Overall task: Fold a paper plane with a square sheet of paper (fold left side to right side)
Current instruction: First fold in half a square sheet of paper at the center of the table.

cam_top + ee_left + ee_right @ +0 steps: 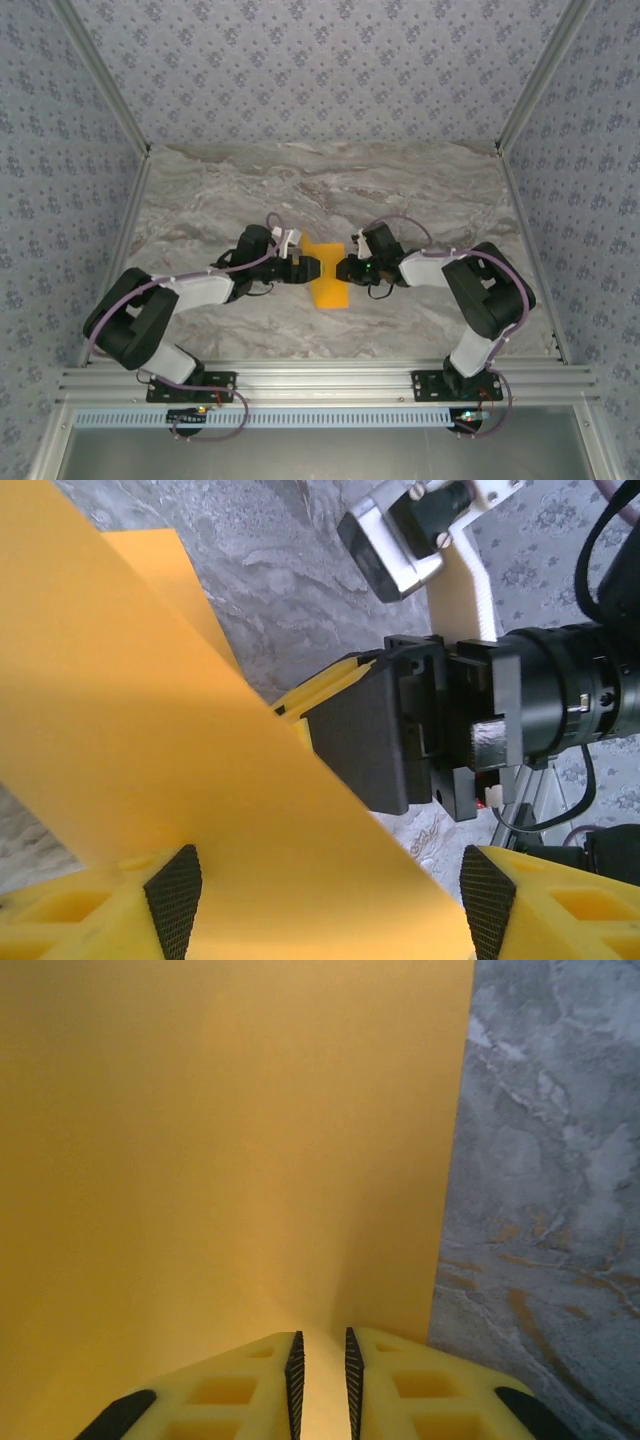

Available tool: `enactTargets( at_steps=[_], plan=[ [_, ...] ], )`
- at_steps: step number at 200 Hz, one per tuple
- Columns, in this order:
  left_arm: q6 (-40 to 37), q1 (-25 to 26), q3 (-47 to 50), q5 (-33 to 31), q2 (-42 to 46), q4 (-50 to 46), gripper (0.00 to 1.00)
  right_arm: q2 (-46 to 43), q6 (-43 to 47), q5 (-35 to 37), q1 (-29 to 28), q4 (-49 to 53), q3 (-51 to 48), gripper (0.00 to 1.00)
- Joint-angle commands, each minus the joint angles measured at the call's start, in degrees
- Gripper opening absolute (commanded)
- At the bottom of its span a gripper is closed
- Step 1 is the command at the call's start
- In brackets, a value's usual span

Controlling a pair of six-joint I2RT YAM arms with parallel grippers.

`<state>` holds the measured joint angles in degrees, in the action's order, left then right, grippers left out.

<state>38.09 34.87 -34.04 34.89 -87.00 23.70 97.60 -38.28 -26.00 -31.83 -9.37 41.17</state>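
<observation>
The orange-yellow sheet of paper (328,292) lies mid-table as a narrow strip between my two grippers, its upper part lifted. My left gripper (313,268) meets it from the left. In the left wrist view the paper (150,730) slants across between the wide-apart pads (175,900) of the open left gripper (332,900), and neither pad presses on it. My right gripper (343,268) comes in from the right. Its jaws (320,1360) stand nearly together over the paper (200,1160). The right gripper (310,695) also appears over the sheet, not holding it.
The marble table (400,190) stretches bare behind and to both sides of the paper. An aluminium rail (320,385) carrying both arm bases runs along the near edge. Patterned walls close in the back and the sides.
</observation>
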Motion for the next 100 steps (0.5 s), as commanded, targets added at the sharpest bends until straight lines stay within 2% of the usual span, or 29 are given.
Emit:
enactTargets(
  at_steps=[1, 35, 61, 75, 100],
  plan=[
    [0.47, 0.98, -1.73, 1.29, -2.3, 3.11, 0.72, -2.64, -0.24, -0.4, 1.2, -0.2, -1.41, 0.23],
    [0.42, 1.53, -2.32, 1.33, -3.5, 3.37, 0.72, -8.61, 0.57, -1.81, 4.53, -0.14, -2.19, 0.33],
    [0.37, 1.66, -2.51, 1.36, -4.3, 3.21, 0.65, -12.25, -0.33, -6.3, 7.12, -4.02, -3.49, 0.45],
    [0.25, 1.72, -2.56, 1.45, -4.65, 3.17, 0.63, -12.49, -0.74, -8.92, 7.29, -6.13, -3.27, 0.5],
    [0.12, 1.86, -2.78, 1.32, -4.94, 2.86, 0.57, -10.86, -0.61, -11.65, 6.37, -7.33, -1.7, 0.53]
  ],
)
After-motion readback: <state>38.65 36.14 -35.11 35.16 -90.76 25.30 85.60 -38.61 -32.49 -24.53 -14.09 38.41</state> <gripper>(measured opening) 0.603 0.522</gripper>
